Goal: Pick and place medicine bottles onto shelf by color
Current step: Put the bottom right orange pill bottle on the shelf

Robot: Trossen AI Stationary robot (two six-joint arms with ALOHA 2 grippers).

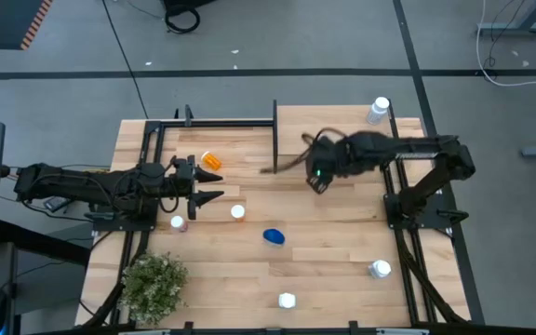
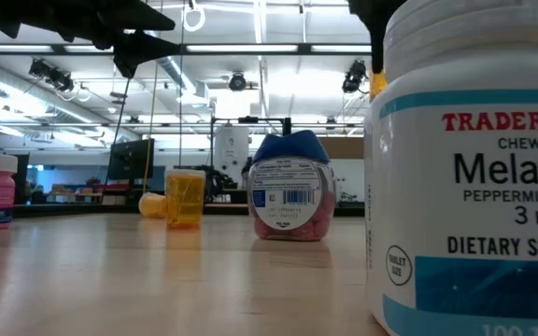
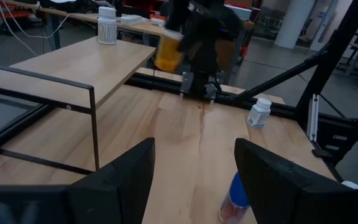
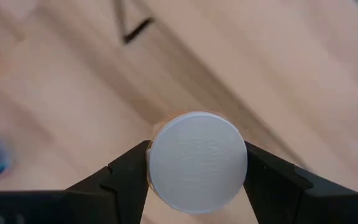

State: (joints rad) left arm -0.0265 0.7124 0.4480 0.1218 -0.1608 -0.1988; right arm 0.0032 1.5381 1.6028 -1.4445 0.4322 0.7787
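My right gripper (image 1: pixel 316 180) hangs above the table just in front of the shelf (image 1: pixel 352 126), shut on an orange medicine bottle (image 3: pixel 166 53) with a white cap (image 4: pixel 196 163). A white bottle (image 1: pixel 378 110) stands on the shelf's far right corner. My left gripper (image 1: pixel 214 186) waits open at the table's left, holding nothing. On the tabletop an orange bottle (image 1: pixel 211 160) lies on its side. A white-capped orange one (image 1: pixel 237 212), a pinkish one (image 1: pixel 177 222), a blue one (image 1: pixel 274 236) and two white ones (image 1: pixel 380 269) (image 1: pixel 287 300) stand there. My right gripper pinches the orange bottle between its two fingers (image 4: pixel 129 174), which sit on opposite sides of the cap end (image 4: pixel 157 149). The fingers slant steeply down from above, and the cap's top faces the wrist. The bottle is lifted clear of the table and shelf.
A green potted plant (image 1: pixel 154 284) stands at the near left corner. A black metal frame (image 1: pixel 212 121) runs along the far edge left of the shelf panel, with an upright rail (image 3: pixel 95 127). Bare planks lie between the blue bottle and the right arm's base.
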